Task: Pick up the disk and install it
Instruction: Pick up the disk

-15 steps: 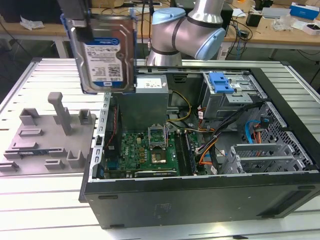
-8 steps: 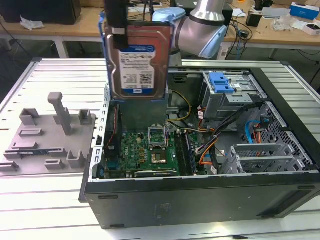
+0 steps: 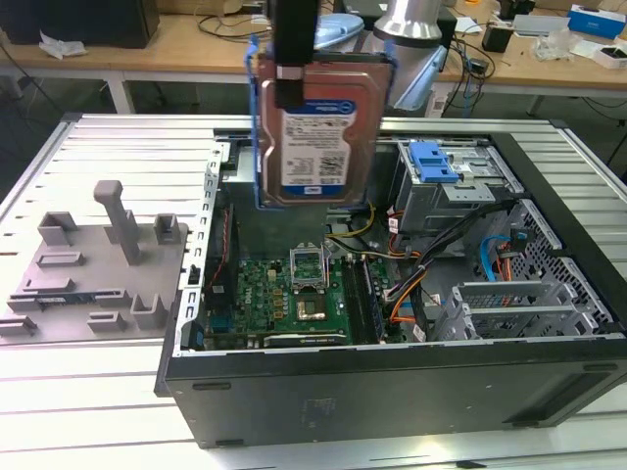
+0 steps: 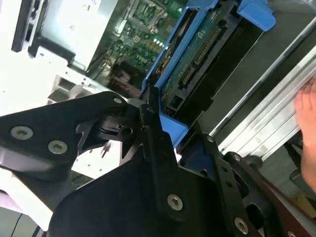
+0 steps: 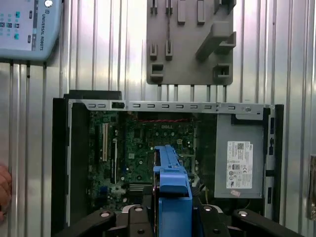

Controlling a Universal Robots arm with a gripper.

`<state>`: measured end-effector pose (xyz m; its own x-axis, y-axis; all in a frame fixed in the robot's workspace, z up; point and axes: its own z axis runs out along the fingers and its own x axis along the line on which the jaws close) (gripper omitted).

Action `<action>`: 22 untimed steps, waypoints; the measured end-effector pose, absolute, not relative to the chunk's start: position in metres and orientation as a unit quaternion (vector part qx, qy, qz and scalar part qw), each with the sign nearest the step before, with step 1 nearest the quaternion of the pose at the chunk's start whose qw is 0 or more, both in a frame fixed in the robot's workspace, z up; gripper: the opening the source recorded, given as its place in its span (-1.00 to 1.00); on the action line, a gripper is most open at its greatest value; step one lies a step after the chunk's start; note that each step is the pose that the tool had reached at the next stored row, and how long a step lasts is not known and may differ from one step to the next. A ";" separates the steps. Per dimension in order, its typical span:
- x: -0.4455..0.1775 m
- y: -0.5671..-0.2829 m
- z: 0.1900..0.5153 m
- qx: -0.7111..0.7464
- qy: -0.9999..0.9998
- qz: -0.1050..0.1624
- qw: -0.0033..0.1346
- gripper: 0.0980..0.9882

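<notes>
Disk (image 3: 315, 137) is up in the air, hanging upright from the fingers (image 3: 294, 49), label facing the exterior camera. The fingers are clamped tight on its upper end, one black finger lying flat down the label side. In the second wrist view the fingers (image 4: 158, 148) pinch the disk (image 4: 202, 54) right at its blue bracket, with the connector edge running away from them. In the first wrist view the disk (image 5: 170, 173) shows edge-on, blue bracket uppermost.

Straight below the fingers is the open case (image 3: 392, 382), and the disk hangs clear above the motherboard (image 3: 294, 294), touching nothing. Below the fingers and off towards the exterior view's right sits the drive cage with its blue latch (image 3: 433, 162). In the first wrist view the grey power supply (image 5: 242, 158) lies to one side of the held disk.

Well away from the fingers, on the exterior view's left, a grey fixture plate (image 3: 98, 264) rests on the ribbed bench (image 3: 98, 411). A hand (image 4: 308, 113) shows at the bench edge.
</notes>
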<state>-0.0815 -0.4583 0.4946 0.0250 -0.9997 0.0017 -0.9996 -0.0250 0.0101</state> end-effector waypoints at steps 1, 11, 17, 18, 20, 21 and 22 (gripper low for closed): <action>-0.076 -0.461 0.495 0.716 -0.698 -0.003 0.004 -0.40; -0.018 -0.486 0.495 0.716 -0.698 -0.003 0.004 -0.40; 0.006 -0.494 0.495 0.716 -0.698 -0.003 0.004 -0.40; 0.006 -0.494 0.495 0.716 -0.698 -0.003 0.004 -0.40; 0.006 -0.494 0.495 0.716 -0.698 -0.003 0.004 -0.40; 0.006 -0.494 0.495 0.716 -0.698 -0.003 0.004 -0.40; 0.006 -0.494 0.495 0.716 -0.698 -0.003 0.004 -0.40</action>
<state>0.0059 -0.4943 0.4947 0.0251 -0.9997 0.0018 -0.9996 -0.0251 0.0101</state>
